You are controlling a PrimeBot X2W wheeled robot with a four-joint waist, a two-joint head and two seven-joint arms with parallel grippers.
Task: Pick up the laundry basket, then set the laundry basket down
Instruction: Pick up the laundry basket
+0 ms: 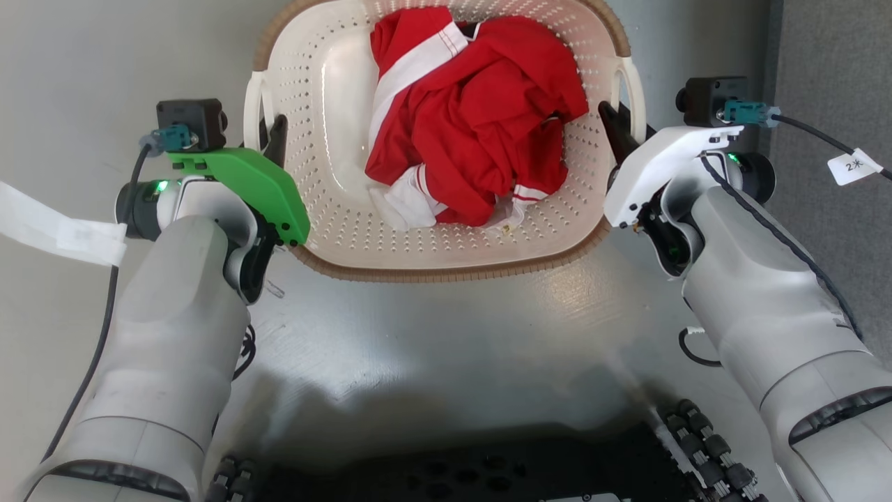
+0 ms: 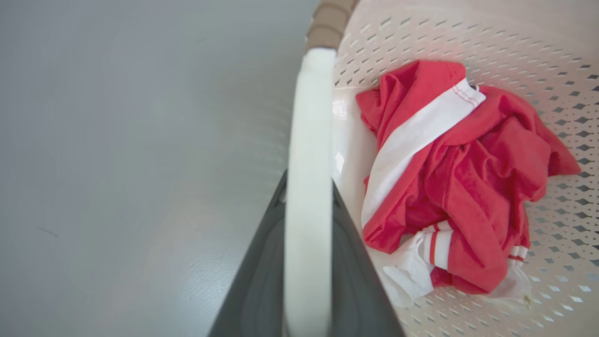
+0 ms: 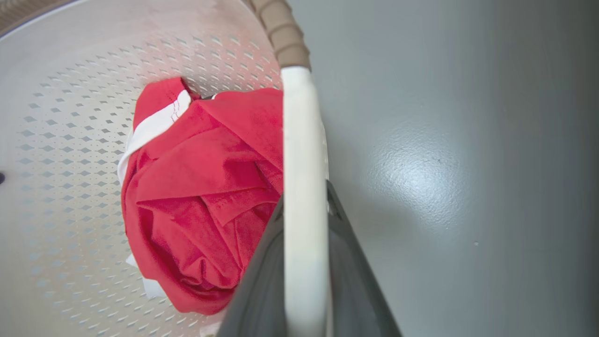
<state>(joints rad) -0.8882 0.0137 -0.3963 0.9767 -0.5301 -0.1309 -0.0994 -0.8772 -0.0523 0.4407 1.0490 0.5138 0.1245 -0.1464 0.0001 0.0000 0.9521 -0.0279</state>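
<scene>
The laundry basket is cream-white, perforated and brown-rimmed, and lies at the top centre of the head view with a crumpled red and white garment inside. My left gripper is shut on the basket's white left handle. My right gripper is shut on the white right handle. In the left wrist view the handle runs between the dark fingers of the left gripper, beside the basket wall. In the right wrist view the other handle is clamped in the right gripper.
Glossy grey floor surrounds the basket. A darker carpeted strip runs along the right edge. My dark base with its roller wheels is at the bottom. A white strap hangs at the left and a tagged cable at the right.
</scene>
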